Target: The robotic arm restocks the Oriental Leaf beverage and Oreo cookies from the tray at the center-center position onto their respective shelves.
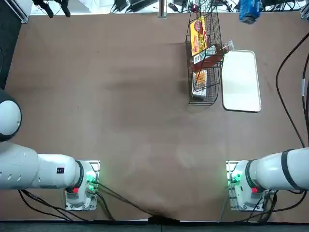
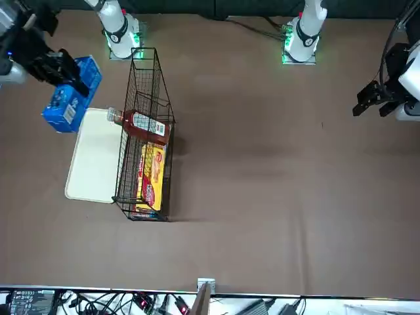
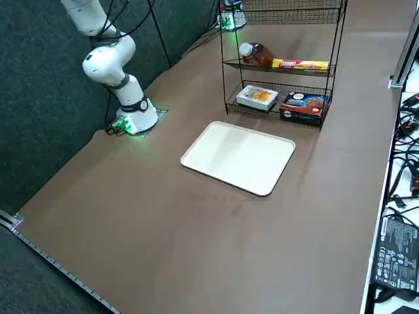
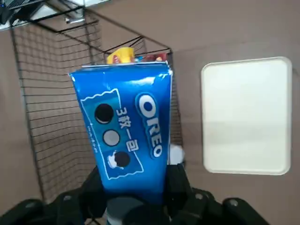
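Observation:
My right gripper (image 4: 135, 190) is shut on the Oreo cookies (image 4: 124, 136), a blue box held up in the air. In the front view the gripper (image 2: 60, 71) holds the Oreo cookies (image 2: 69, 97) above the far end of the tray (image 2: 97, 157), beside the shelves (image 2: 146, 134). The white tray (image 3: 239, 156) has nothing on it. The Oriental Leaf beverage (image 3: 255, 53) lies on its side on a middle tier of the black wire shelves (image 3: 281, 65), white cap toward the tray. The overhead view shows the Oreo cookies (image 1: 249, 10) just past the tray (image 1: 240, 79).
A yellow packet (image 3: 300, 64) lies on the same tier as the bottle. The lowest tier holds a white box (image 3: 257, 97) and a red-and-blue box (image 3: 303, 104). My right arm's base (image 3: 134, 118) stands near the table's edge. Cables lie along the far edge.

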Controlling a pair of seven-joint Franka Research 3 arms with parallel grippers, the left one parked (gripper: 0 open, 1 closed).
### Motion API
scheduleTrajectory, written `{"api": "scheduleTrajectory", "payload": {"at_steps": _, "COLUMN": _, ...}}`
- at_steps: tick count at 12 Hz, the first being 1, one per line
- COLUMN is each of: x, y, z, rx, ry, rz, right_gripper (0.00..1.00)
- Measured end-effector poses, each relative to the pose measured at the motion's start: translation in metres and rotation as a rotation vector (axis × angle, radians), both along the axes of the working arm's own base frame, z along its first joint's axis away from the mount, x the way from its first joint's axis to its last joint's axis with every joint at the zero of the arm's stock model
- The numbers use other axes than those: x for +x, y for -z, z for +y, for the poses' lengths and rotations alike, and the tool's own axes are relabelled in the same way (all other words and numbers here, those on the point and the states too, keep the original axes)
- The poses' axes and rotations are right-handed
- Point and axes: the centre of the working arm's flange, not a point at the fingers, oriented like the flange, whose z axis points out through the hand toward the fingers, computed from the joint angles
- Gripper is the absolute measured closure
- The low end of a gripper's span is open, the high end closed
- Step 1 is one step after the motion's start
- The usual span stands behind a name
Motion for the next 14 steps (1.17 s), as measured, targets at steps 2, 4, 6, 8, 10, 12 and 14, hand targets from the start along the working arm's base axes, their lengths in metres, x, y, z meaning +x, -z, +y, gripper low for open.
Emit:
{"api": "scheduleTrajectory", "payload": {"at_steps": 2, "x": 0.000, "y": 0.005, "z": 0.028, "rx": 0.002, "ry": 0.008, "rz": 0.021, "right_gripper": 0.37}}
{"api": "scheduleTrajectory", "payload": {"at_steps": 4, "x": -0.003, "y": 0.010, "z": 0.053, "rx": 0.003, "ry": 0.016, "rz": 0.040, "right_gripper": 0.37}}
{"api": "scheduleTrajectory", "payload": {"at_steps": 6, "x": -0.005, "y": 0.013, "z": 0.073, "rx": 0.003, "ry": 0.020, "rz": 0.053, "right_gripper": 0.37}}
{"api": "scheduleTrajectory", "payload": {"at_steps": 8, "x": -0.007, "y": 0.014, "z": 0.085, "rx": 0.006, "ry": 0.027, "rz": 0.055, "right_gripper": 0.37}}
{"api": "scheduleTrajectory", "payload": {"at_steps": 10, "x": -0.006, "y": 0.015, "z": 0.095, "rx": 0.010, "ry": 0.037, "rz": 0.052, "right_gripper": 0.37}}
{"api": "scheduleTrajectory", "payload": {"at_steps": 12, "x": -0.003, "y": 0.023, "z": 0.105, "rx": 0.009, "ry": 0.038, "rz": 0.059, "right_gripper": 0.37}}
{"api": "scheduleTrajectory", "payload": {"at_steps": 14, "x": 0.003, "y": 0.037, "z": 0.112, "rx": 0.001, "ry": 0.032, "rz": 0.079, "right_gripper": 0.37}}
